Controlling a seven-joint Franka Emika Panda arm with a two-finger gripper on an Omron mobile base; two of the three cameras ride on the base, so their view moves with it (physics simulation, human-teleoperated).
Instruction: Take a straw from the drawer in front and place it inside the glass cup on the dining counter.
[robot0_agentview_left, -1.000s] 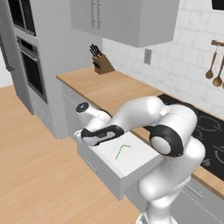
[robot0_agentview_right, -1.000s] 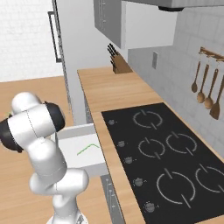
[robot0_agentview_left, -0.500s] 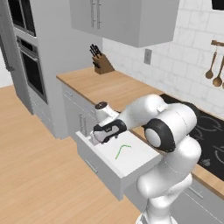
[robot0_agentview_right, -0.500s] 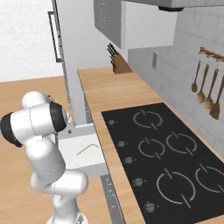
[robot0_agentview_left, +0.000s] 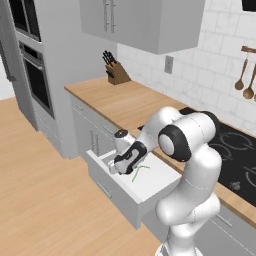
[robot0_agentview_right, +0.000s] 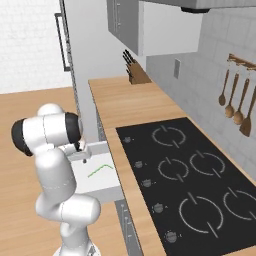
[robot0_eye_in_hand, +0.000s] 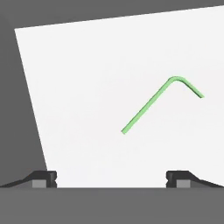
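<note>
The drawer (robot0_agentview_left: 150, 190) stands pulled out below the wooden worktop, its white inside (robot0_eye_in_hand: 87, 78) showing. A thin light-green bent straw (robot0_eye_in_hand: 155, 103) lies flat on the drawer floor, also seen as the straw (robot0_agentview_left: 138, 171) and the straw (robot0_agentview_right: 100, 170). My gripper (robot0_agentview_left: 116, 169) hangs over the left part of the drawer, close above the floor and just left of the straw; in the hand view its fingertips (robot0_eye_in_hand: 43, 178) stand wide apart with nothing between them. The gripper (robot0_agentview_right: 84, 157) is open. The glass cup and the dining counter are out of view.
A wooden worktop (robot0_agentview_left: 130, 102) with a knife block (robot0_agentview_left: 114, 70) runs behind the drawer. A black cooktop (robot0_agentview_right: 190, 175) lies to the right. Wooden spoons (robot0_agentview_right: 235, 100) hang on the tiled wall. A tall oven cabinet (robot0_agentview_left: 30, 70) stands at the left; wood floor (robot0_agentview_left: 45, 200) lies in front.
My gripper has swung from the drawer's left edge to over the drawer's inside, closer to the straw. Its jaws stay open. The straw and drawer have not moved.
</note>
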